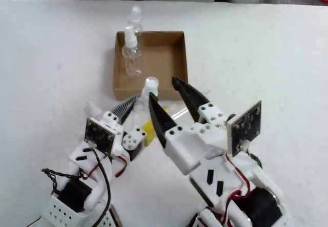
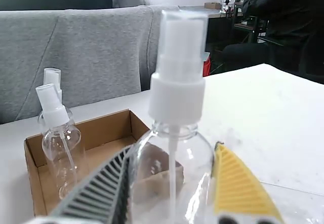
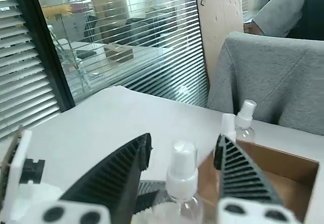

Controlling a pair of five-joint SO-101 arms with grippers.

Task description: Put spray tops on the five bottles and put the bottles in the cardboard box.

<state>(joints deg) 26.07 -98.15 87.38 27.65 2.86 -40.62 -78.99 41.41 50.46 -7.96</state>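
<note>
Hold the bottle pinched upright in left pincer, just short of the box toward the bench's near edge, then close spread right pincer squarely on the top and twist gently.

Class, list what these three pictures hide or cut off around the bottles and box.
High view: body of the held bottle, mostly behind the left gripper and right gripper.
Left wrist view: its base, cut off by the frame edge.
Right wrist view: cardboard box near side, behind a finger.
</note>
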